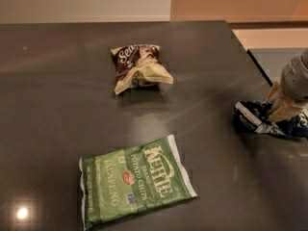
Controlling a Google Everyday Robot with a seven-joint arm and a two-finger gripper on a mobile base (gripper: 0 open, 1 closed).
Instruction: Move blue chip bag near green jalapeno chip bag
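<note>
Camera view, right edge: my gripper (281, 110) sits on the blue chip bag (251, 119), hold unclear; slick foil could slip

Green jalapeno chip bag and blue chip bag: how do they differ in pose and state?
The green jalapeno chip bag lies flat and free near the front; the blue chip bag is crumpled at the right edge, under the hand. The green one shows whole; the blue one is partly hidden. Both rest on the table.
</note>
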